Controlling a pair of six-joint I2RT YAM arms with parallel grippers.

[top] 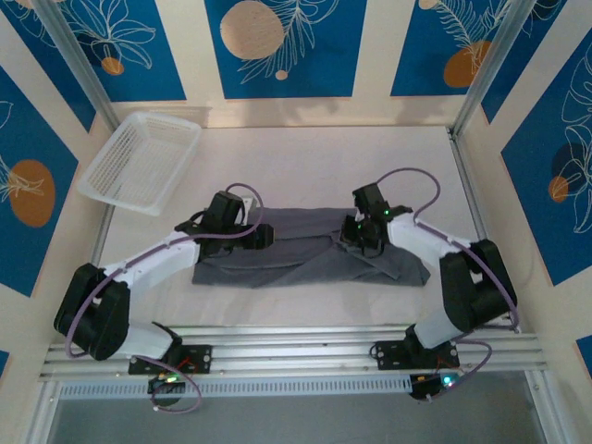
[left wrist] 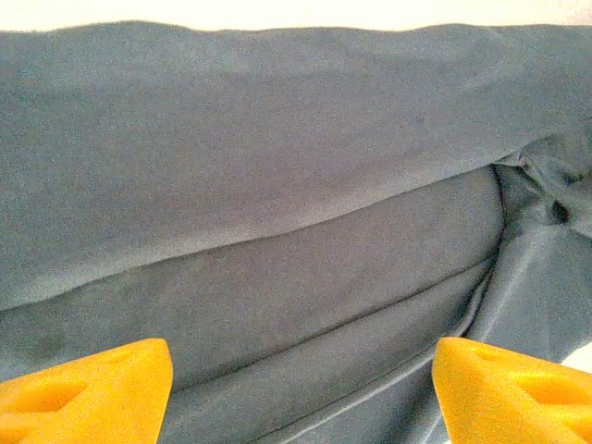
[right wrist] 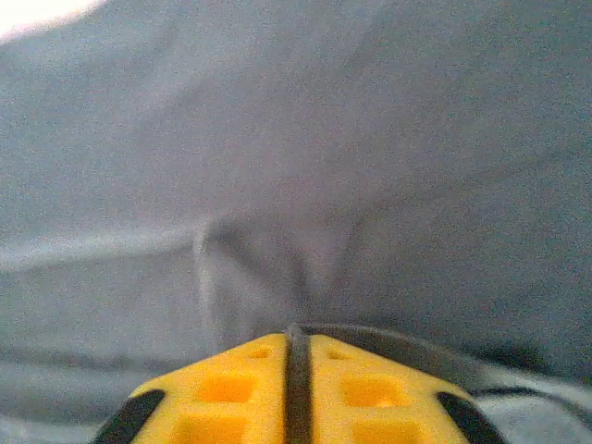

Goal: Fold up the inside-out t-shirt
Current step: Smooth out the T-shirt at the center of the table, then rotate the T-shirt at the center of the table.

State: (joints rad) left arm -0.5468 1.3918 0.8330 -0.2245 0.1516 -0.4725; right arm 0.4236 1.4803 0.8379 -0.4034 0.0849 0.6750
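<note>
Plainly, the slate-grey soft cotton t-shirt [top: 296,264] lies on the pale bench [top: 324,157], gathered into a long, creased band running left to right between the two arms. The left jaws stand released over the cloth's left part, their yellow fingers [left wrist: 88,388] wide apart with layered folds showing between them. The right jaws are clenched on the t-shirt toward its right part, the yellow fingers [right wrist: 231,398] pressed almost together and a small pucker of grey fabric drawn up to their tips. A white mesh plastic basket [top: 139,162] sits at the bench's far left corner, well apart from the shirt.
</note>
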